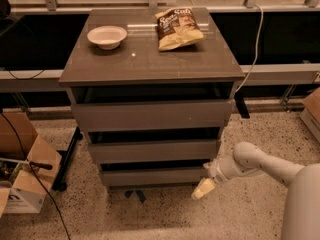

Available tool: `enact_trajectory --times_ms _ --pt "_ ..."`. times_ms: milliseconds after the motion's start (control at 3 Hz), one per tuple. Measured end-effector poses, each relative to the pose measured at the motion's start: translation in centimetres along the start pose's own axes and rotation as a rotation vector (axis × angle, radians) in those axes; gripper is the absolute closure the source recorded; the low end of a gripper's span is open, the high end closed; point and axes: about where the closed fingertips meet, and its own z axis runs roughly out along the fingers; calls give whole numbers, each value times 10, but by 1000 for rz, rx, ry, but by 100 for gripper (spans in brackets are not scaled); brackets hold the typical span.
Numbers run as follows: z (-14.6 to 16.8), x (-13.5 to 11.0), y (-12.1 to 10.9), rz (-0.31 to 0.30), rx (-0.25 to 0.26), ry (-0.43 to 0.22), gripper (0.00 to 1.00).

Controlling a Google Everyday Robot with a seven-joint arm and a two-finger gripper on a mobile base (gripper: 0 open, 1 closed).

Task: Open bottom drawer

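The bottom drawer [152, 175] is the lowest grey front of the grey-brown cabinet [150, 59], below the middle drawer [152, 150] and the taller top drawer [152, 115]. Its front sits about flush with the fronts above, with a dark gap over it. My gripper [202, 189] reaches in from the right on a white arm [260, 164]. It hangs at the drawer's right lower corner, just in front of it, pointing down-left toward the floor.
A white bowl [106, 36] and a chip bag [178, 28] lie on the cabinet top. An open cardboard box [22, 176] stands on the floor at left, with a black stand leg [67, 159] beside the cabinet. Another box [312, 111] is at right. A white cable [255, 44] hangs behind.
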Motion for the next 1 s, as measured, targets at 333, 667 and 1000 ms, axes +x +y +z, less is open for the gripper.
enact_trajectory --times_ms 333,667,1000 --pt "6 5 1 8 -7 3 0" --pt "27 12 -13 -42 56 53 0" --pt "58 25 -34 -89 117 103 0"
